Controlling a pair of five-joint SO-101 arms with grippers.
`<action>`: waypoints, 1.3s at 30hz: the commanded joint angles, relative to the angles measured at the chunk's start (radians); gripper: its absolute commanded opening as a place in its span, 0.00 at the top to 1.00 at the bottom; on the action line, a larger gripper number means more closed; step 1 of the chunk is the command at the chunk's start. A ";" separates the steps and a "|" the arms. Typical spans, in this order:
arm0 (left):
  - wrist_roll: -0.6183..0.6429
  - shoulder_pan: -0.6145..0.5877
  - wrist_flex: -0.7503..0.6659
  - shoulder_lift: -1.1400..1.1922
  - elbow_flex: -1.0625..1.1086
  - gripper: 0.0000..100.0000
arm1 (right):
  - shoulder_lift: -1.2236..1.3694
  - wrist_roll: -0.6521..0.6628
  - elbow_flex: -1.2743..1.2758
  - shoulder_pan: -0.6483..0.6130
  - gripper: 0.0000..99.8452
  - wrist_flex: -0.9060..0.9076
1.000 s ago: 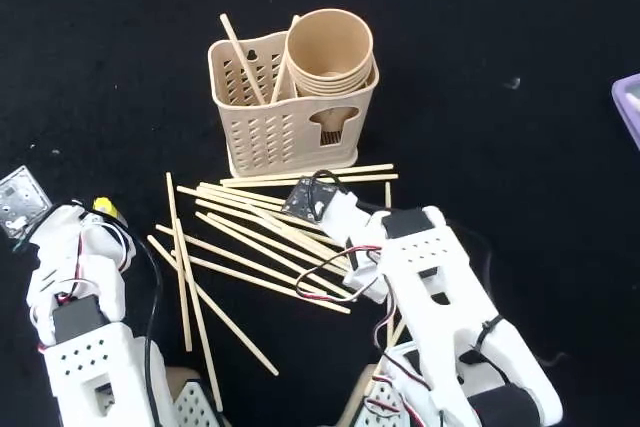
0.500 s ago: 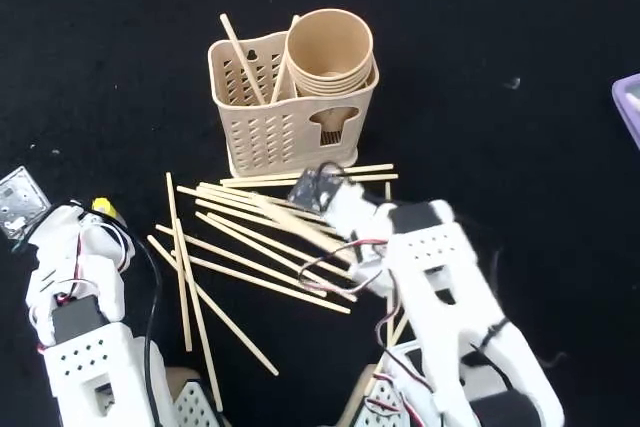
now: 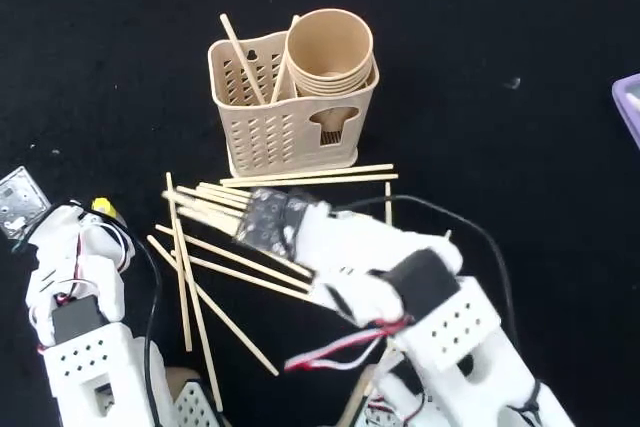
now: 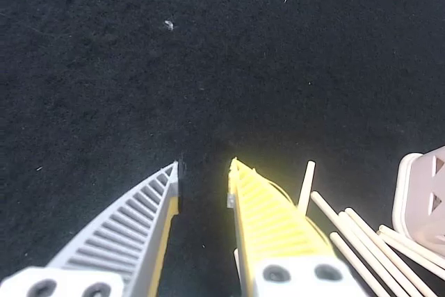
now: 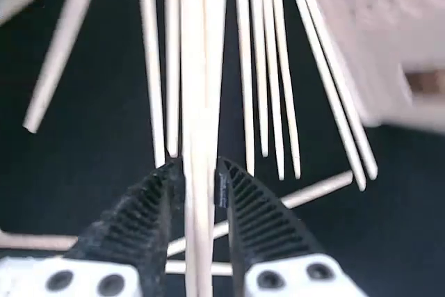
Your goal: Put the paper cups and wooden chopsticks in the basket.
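Observation:
A beige slotted basket (image 3: 275, 129) stands at the table's far middle, holding stacked paper cups (image 3: 330, 47) and two upright chopsticks (image 3: 240, 55). Several wooden chopsticks (image 3: 240, 269) lie scattered on the black table in front of it. My right gripper (image 3: 262, 222) sits well above this pile, and a bundle of sticks pokes out past it to the left. In the right wrist view the black fingers (image 5: 160, 203) are shut on chopsticks (image 5: 198, 102) that run straight between them. My left gripper (image 4: 203, 168) hovers open over bare cloth at the front left, beside chopstick ends (image 4: 348, 231).
Two long chopsticks (image 3: 315, 176) lie along the basket's front foot. A purple object (image 3: 629, 102) shows at the right edge. The basket's corner (image 4: 424, 196) is in the left wrist view. Open black cloth lies to the far left and right of the basket.
My right arm has swung left across the pile and its wrist has turned, carrying the gripped sticks leftward. The left arm has stayed still.

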 commanded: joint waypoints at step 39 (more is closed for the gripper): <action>0.000 -0.012 0.005 -0.015 -0.013 0.87 | 0.618 -0.647 -0.529 0.098 0.99 -1.160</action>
